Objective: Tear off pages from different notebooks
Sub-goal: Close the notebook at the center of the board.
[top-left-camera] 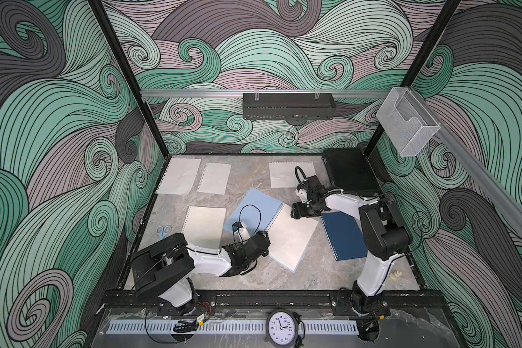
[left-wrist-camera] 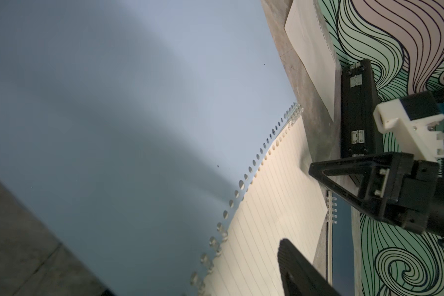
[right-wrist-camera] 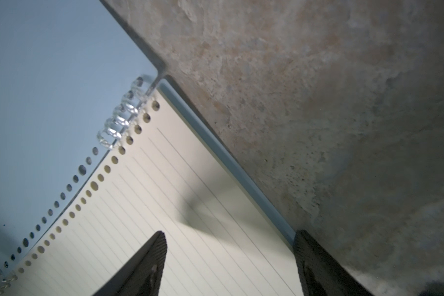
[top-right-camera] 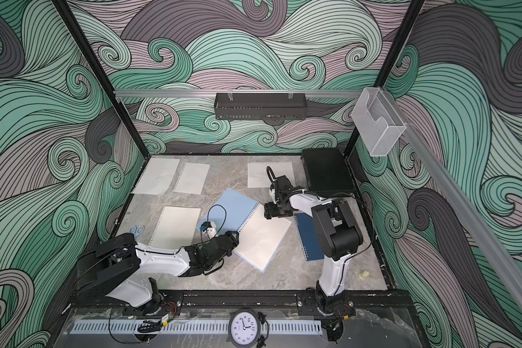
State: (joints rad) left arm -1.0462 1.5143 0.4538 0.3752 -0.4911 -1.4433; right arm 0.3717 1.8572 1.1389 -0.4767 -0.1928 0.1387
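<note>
Centrally on the marbled table (top-left-camera: pixel 253 277), the light blue notebook (top-left-camera: pixel 258 208), opened flat, cream lined page (top-left-camera: pixel 293 238) exposed beside a clear spiral (right-wrist-camera: pixel 123 120). Just right of it, the closed navy notebook (top-left-camera: pixel 342 233). Four loose pages (top-left-camera: pixel 180 176) (top-left-camera: pixel 214 178) (top-left-camera: pixel 204 226) (top-left-camera: pixel 284 174), pale, hole-punched along one edge: two far left, one near left, one far centre. Right gripper (right-wrist-camera: pixel 228 233) spread wide, fingers (right-wrist-camera: pixel 151 256) straddling the lined page's edge, pinching nothing. Left gripper (top-left-camera: pixel 264 238) at the spiral's near end; one finger (left-wrist-camera: pixel 292 261) visible, part open, not pinching.
</note>
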